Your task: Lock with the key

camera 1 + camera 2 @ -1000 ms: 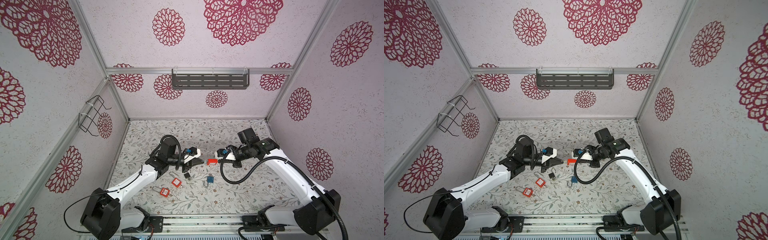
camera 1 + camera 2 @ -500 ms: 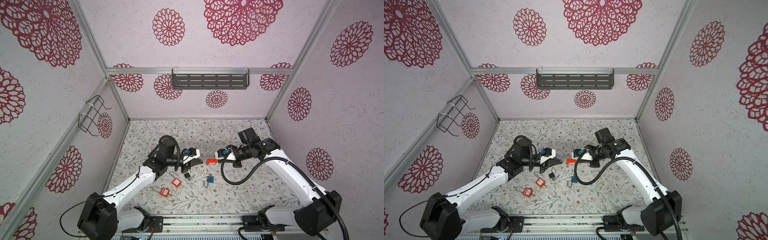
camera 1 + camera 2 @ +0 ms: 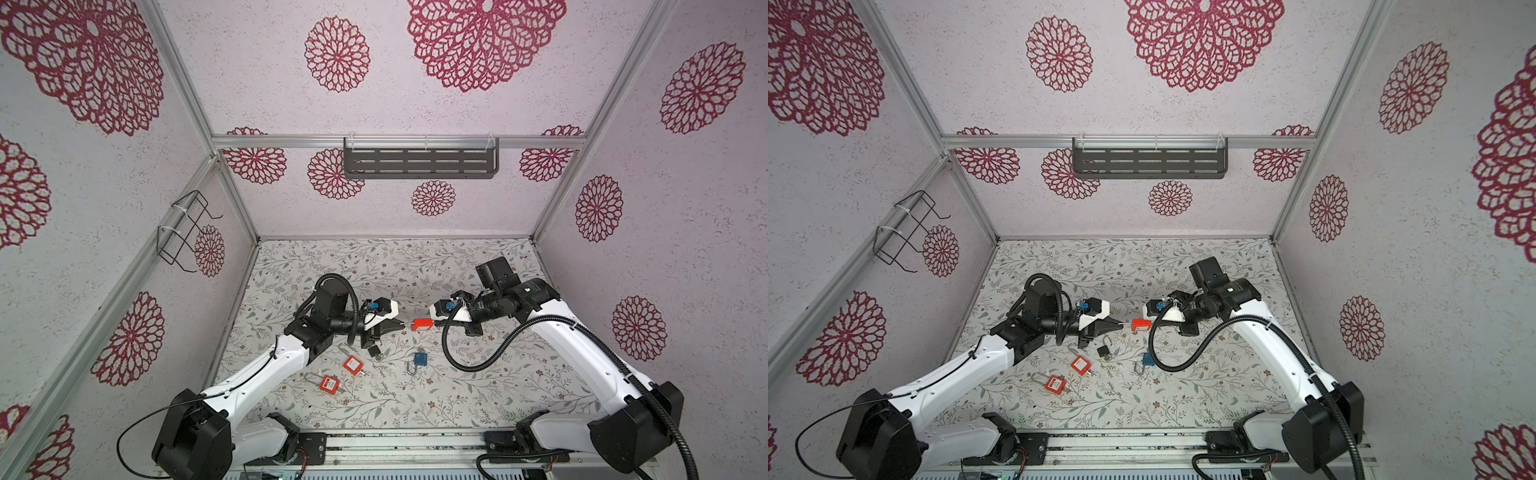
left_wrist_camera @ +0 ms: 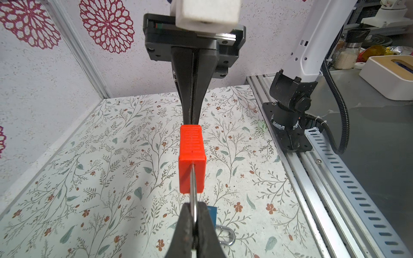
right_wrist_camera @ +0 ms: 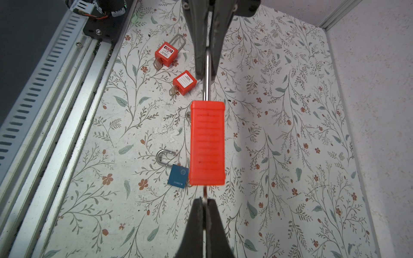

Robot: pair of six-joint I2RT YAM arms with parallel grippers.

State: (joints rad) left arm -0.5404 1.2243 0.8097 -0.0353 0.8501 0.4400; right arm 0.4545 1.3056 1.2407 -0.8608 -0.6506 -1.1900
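Red plastic padlock (image 3: 423,324) was held in the air over the floral-patterned bench (image 3: 478,386), left claw (image 4: 194,215) pinched its steel shackle (image 5: 207,73), right claw (image 5: 204,204) pinched the thin metal key (image 5: 204,192) at its opposite end, a blue padlock (image 5: 178,175) lay on the bench below

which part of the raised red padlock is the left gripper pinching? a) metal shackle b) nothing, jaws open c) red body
a: in the left wrist view the left gripper is shut on the metal shackle sticking out of the red padlock.
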